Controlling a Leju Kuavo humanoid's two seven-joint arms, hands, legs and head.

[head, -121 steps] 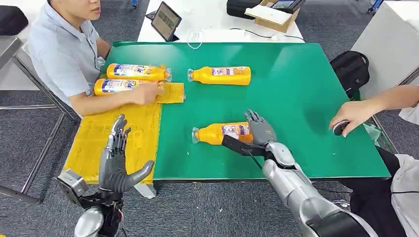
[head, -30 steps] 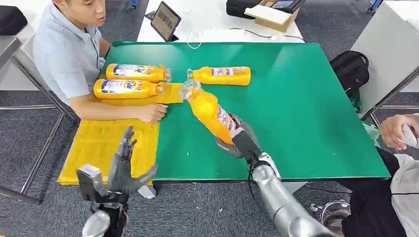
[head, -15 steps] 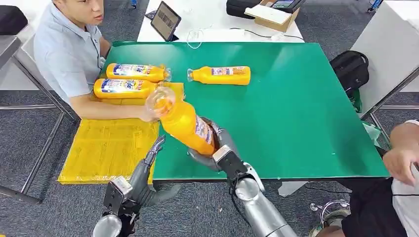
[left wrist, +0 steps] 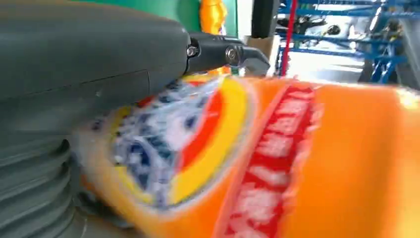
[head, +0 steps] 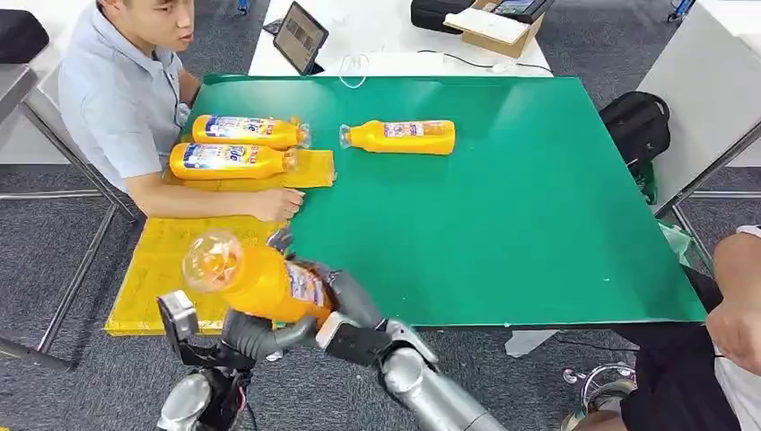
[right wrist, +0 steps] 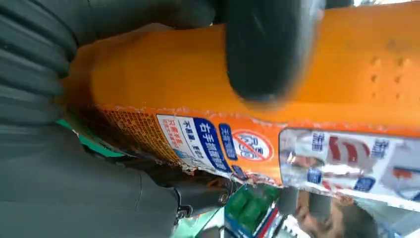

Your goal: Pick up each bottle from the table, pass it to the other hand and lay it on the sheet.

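My right hand grips an orange bottle by its base, low over the near edge of the yellow sheet, cap end to the left. My left hand cups the same bottle: its thumb lies underneath and its fingers stick up straight behind it. In the left wrist view the bottle's label lies against the palm under the thumb. The right wrist view shows a dark finger wrapped across the bottle. Two bottles lie on the sheet's far end, a third on the green table.
A seated person rests a forearm on the sheet, hand at its right edge, just beyond the held bottle. Another person's arm is at the table's right side. A white table with a tablet stands behind.
My right hand lifted the bottle off the table and carried it left and toward me. My left hand moved to meet it and now cups it from below.
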